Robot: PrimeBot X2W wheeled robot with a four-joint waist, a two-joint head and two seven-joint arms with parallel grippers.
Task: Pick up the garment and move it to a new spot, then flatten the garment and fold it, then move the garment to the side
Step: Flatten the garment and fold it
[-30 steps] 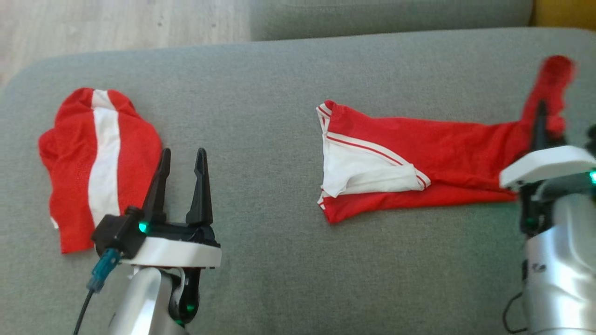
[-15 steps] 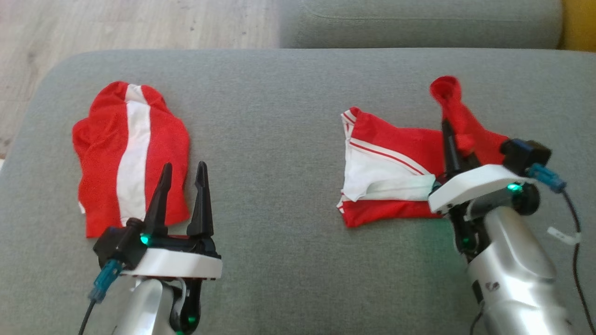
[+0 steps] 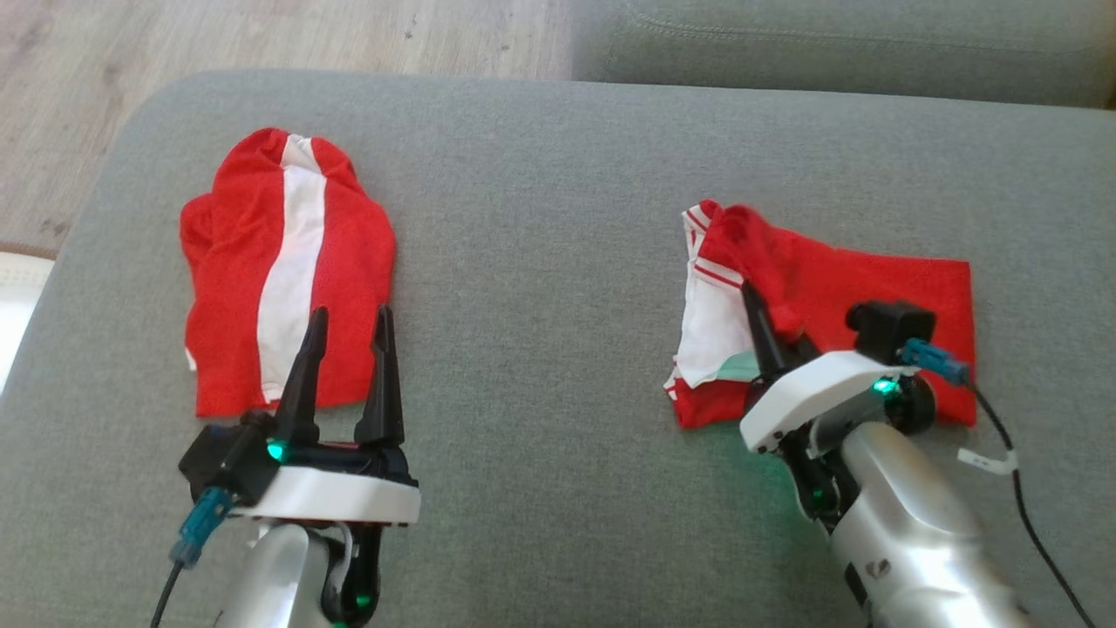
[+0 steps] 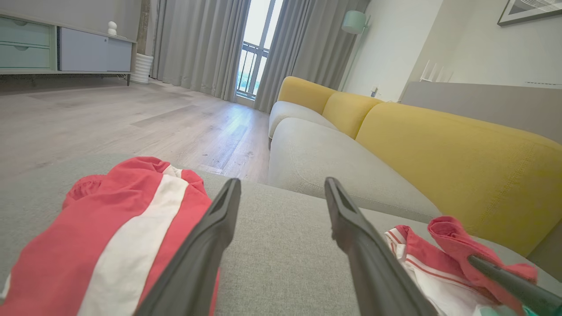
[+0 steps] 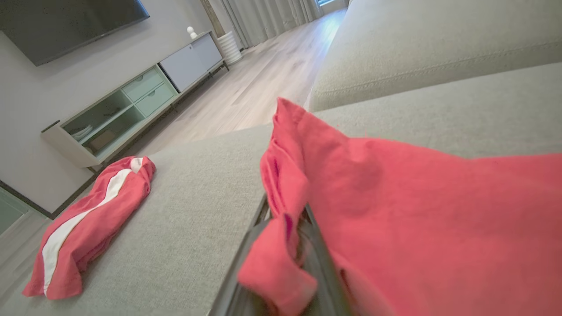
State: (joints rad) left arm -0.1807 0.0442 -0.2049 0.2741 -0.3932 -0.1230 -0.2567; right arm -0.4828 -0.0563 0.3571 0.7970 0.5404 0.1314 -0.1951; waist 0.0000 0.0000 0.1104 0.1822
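From the head view, the red garment (image 3: 872,279) lies doubled over on the right of the grey cushion (image 3: 540,218), with the right gripper (image 3: 751,292) pinching its lifted edge. The left gripper (image 3: 350,314) is spread and empty, its tips by the striped garment (image 3: 288,262). The left wrist view shows those fingers parted above bare cushion. The right wrist view shows red cloth clamped between the right fingers.
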